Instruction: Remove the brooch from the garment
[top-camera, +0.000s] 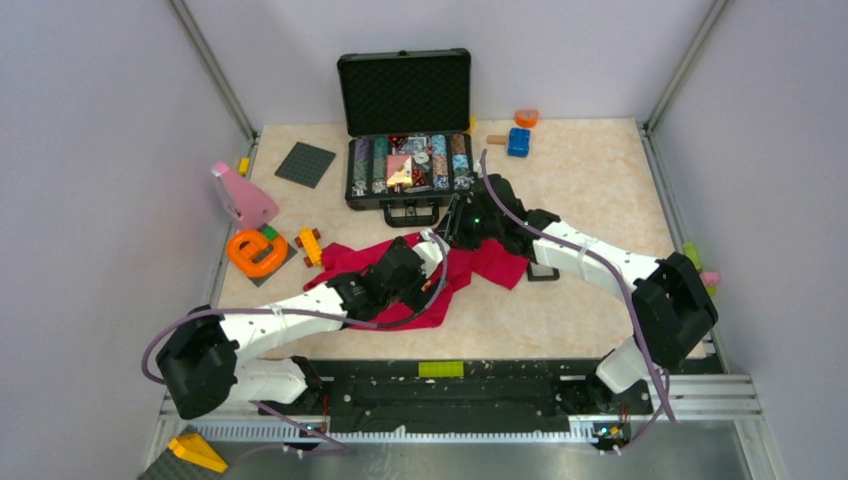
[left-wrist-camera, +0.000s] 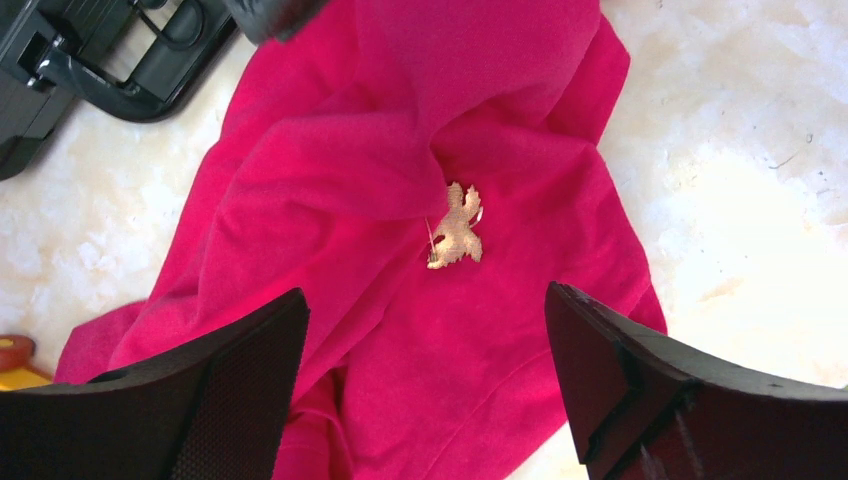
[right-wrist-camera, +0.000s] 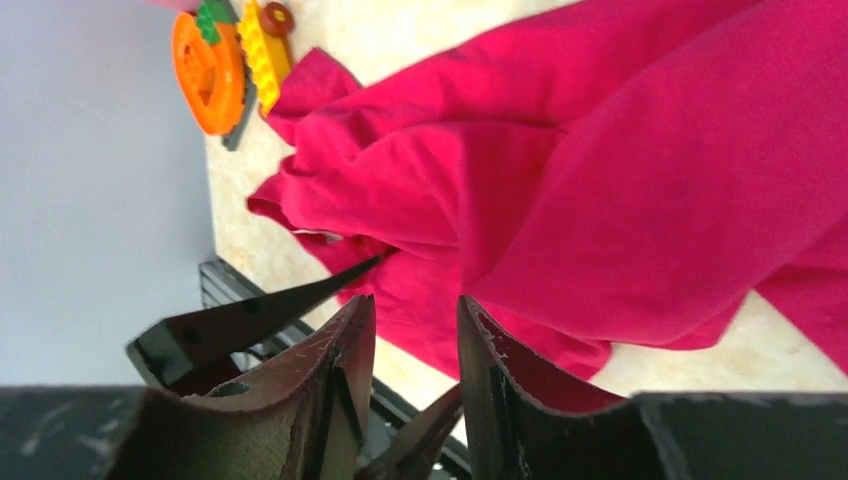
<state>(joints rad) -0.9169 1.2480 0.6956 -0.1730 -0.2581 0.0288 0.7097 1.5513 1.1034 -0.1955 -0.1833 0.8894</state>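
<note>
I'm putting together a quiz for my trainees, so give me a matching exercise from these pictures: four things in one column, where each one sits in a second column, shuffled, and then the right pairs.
Things
1. brooch
2. black case
3. orange ring toy
4. blue block

Places
A. at the back of the table, right of centre
B. on the red garment
C. near the table's left edge
D. at the back centre, lid up

Pairs: 1-B, 2-D, 3-C, 4-A

A garment (left-wrist-camera: 330, 170) fold abuts the brooch (left-wrist-camera: 455, 228); other sides open.
</note>
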